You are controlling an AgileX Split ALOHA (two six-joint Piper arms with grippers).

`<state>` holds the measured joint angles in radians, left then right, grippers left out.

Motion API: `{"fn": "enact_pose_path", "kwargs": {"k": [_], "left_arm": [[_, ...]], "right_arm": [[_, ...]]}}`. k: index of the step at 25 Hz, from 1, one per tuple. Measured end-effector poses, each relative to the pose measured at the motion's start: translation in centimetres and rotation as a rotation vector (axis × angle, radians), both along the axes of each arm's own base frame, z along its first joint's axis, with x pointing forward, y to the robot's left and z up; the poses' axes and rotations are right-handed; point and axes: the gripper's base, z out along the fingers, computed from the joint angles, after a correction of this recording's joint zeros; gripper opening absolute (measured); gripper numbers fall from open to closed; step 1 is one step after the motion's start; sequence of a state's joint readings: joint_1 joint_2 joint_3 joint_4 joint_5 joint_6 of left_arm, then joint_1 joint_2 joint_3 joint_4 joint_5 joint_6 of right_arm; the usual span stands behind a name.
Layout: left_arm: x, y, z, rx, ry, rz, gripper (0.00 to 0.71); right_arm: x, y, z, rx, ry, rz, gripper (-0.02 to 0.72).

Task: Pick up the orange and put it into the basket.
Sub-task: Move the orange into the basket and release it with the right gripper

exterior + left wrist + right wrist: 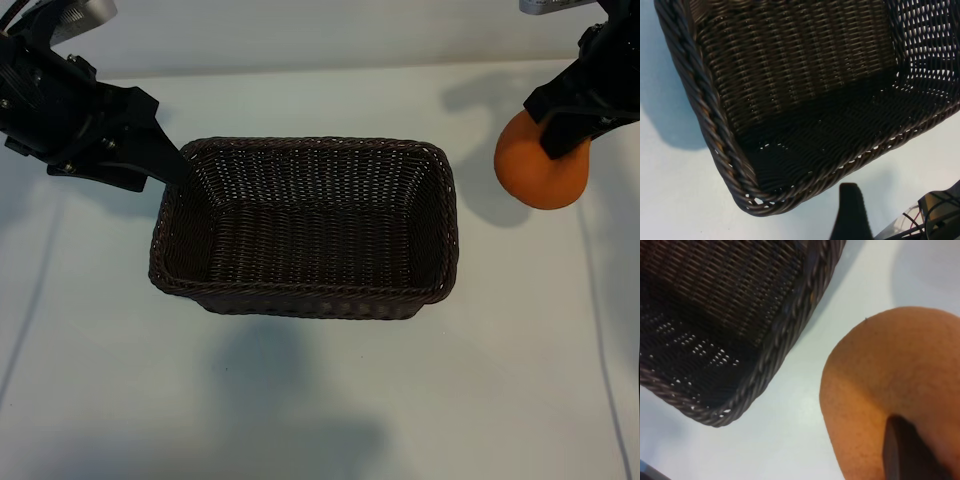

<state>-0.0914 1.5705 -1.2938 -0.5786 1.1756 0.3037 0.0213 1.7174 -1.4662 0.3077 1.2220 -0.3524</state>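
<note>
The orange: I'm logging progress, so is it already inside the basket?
No, the orange is gripped by the right claw off the basket's right side, and the basket holds nothing.

- The basket point(305, 228) sits on the table point(300, 400).
- The orange point(540, 170) hangs right of the basket, apart from it, in the right gripper point(572, 128).
- The left gripper point(150, 160) is at the basket's left rim.

From my feed I see a pale, whitish desk point(320, 400) filling nearly the whole exterior view, smooth and matte. Soft grey shadows lie across it, one broad patch toward the near edge. A thin dark cable point(600, 330) trails over the surface at the right side.
</note>
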Motion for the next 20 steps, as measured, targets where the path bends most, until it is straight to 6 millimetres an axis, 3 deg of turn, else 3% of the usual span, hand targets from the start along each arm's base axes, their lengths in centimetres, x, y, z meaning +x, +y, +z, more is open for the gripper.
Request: {"fn": "enact_pose_path", "kwargs": {"k": [9, 16, 20], "left_arm": [[0.0, 0.0, 0.0, 0.0, 0.0, 0.0, 0.546], [0.0, 0.0, 0.0, -0.005, 0.001, 0.001, 0.546], [0.0, -0.2, 0.1, -0.02, 0.002, 0.004, 0.546]], "right_arm": [[-0.1, 1.0, 0.1, 0.036, 0.002, 0.012, 0.072], [-0.7, 5.3, 0.5, 0.047, -0.006, 0.111, 0.072], [-0.8, 8.4, 2.5, 0.066, -0.072, 0.178, 0.072]]}}
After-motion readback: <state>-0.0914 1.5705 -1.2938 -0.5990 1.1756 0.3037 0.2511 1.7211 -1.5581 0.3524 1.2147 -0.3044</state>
